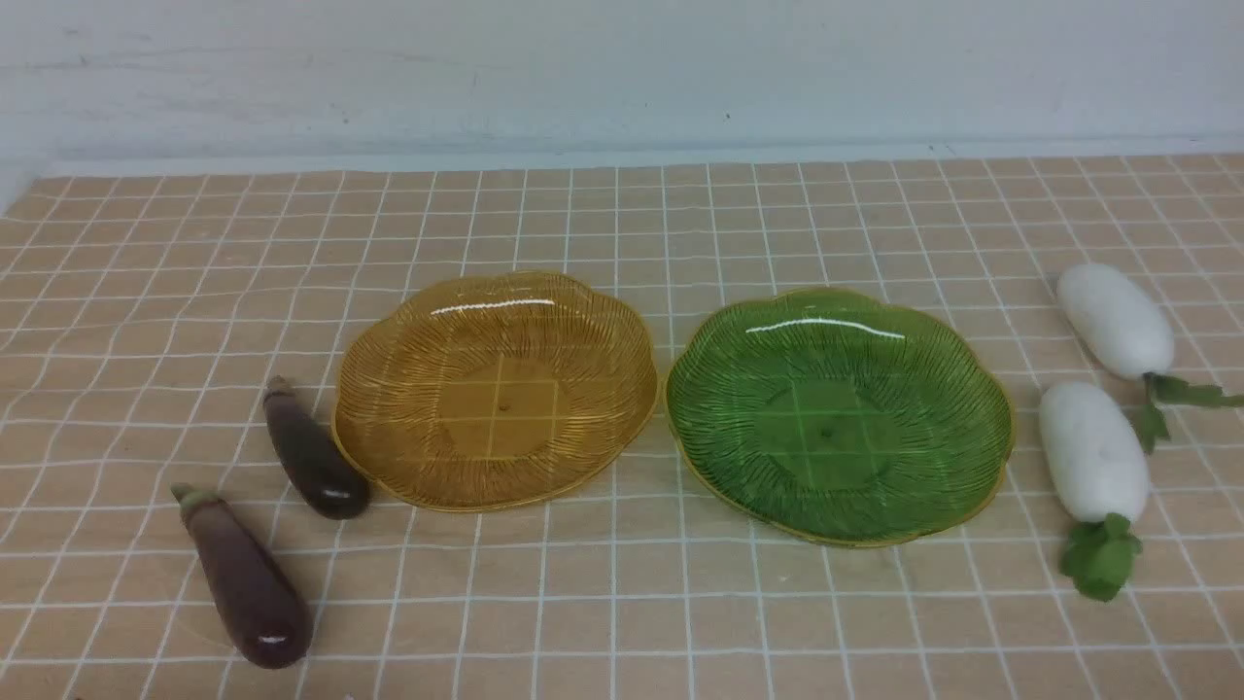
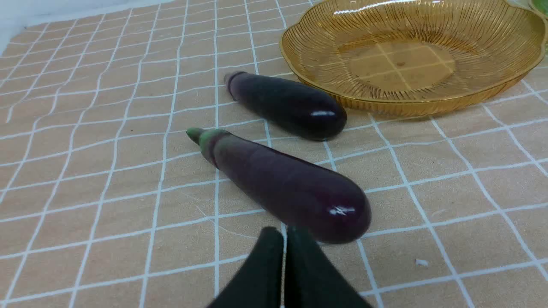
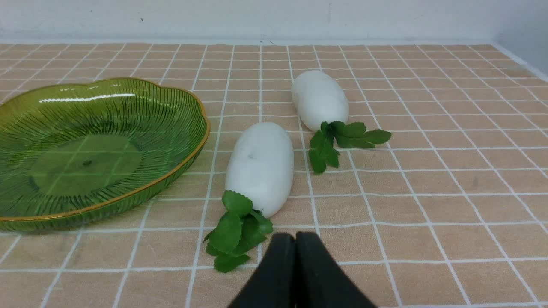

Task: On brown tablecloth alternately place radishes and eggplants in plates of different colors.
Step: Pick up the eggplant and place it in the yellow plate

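Both plates are empty and nothing is placed yet, so you're on the first pick. The yellow plate (image 1: pixel 496 389) and green plate (image 1: pixel 836 418) sit side by side mid tablecloth (image 1: pixel 622 603), rims nearly touching. The eggplants lie left of the yellow plate: far eggplant (image 1: pixel 313 452) just beside its rim, near eggplant (image 1: pixel 243 578) closer to the robot. The radishes lie right of the green plate: near radish (image 1: pixel 1093 449) just beside the rim, far radish (image 1: pixel 1116 319) behind it, leaves toward the robot.

Open wide before you come down. Take the eggplant across its thick middle, not the glossy round tip, which likely slips. Lift clear of the raised rim and set it in the flat centre. For the radish, grab the white body, not the leaves. Work one arm at a time so they don't crowd the plates.

Left gripper (image 2: pixel 284 233): fingers pressed together, holding nothing, tips near the near eggplant's round end; can't tell if they touch it. Right gripper (image 3: pixel 295 237): fingers together, empty, just short of the near radish's leaves. Neither arm shows in the front view.
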Tool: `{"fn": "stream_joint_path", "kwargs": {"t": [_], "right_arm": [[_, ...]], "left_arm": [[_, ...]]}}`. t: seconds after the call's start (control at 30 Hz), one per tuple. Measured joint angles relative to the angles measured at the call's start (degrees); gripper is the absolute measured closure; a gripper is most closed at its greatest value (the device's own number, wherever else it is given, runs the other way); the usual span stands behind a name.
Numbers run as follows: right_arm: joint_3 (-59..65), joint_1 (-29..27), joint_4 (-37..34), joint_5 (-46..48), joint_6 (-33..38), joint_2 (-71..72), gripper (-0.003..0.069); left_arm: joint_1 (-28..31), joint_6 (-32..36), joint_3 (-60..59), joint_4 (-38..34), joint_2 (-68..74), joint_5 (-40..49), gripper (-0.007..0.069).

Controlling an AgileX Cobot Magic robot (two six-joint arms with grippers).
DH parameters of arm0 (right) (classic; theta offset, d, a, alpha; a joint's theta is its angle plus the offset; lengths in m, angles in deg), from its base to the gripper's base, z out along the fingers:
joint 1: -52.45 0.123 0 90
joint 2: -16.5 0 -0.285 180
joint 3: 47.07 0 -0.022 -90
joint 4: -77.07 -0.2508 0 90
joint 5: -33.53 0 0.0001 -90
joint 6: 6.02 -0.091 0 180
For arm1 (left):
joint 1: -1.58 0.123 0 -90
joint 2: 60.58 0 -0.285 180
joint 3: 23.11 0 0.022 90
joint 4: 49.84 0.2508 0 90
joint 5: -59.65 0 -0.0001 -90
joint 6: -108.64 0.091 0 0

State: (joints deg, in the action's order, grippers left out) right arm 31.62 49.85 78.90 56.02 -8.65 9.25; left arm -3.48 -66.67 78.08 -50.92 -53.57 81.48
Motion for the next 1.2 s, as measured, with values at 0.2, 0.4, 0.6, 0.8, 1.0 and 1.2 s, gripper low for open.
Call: {"fn": "stream_joint_path", "kwargs": {"t": [0.2, 0.4, 0.6, 0.8, 1.0, 1.2], "right_arm": [[0.0, 0.0, 0.0, 0.0, 0.0, 0.0, 0.0676], [0.0, 0.0, 0.0, 0.0, 0.0, 0.0, 0.0676], [0.0, 0.0, 0.0, 0.0, 0.0, 0.0, 0.0676], [0.0, 0.0, 0.0, 0.0, 0.0, 0.0, 0.0676], [0.0, 0.0, 0.0, 0.0, 0.0, 0.0, 0.0676], [0.0, 0.0, -3.7, -1.3, -1.3, 0.0, 0.0676]], "left_arm": [[0.0, 0.0, 0.0, 0.0, 0.0, 0.0, 0.0628], [0.0, 0.0, 0.0, 0.0, 0.0, 0.0, 0.0628], [0.0, 0.0, 0.0, 0.0, 0.0, 0.0, 0.0628], [0.0, 0.0, 0.0, 0.2, 0.0, -0.1, 0.0628], [0.0, -4.7, -0.1, -12.8, 0.0, -6.0, 0.0628], [0.0, -6.2, -0.1, -28.2, 0.0, -14.7, 0.0628]]}}
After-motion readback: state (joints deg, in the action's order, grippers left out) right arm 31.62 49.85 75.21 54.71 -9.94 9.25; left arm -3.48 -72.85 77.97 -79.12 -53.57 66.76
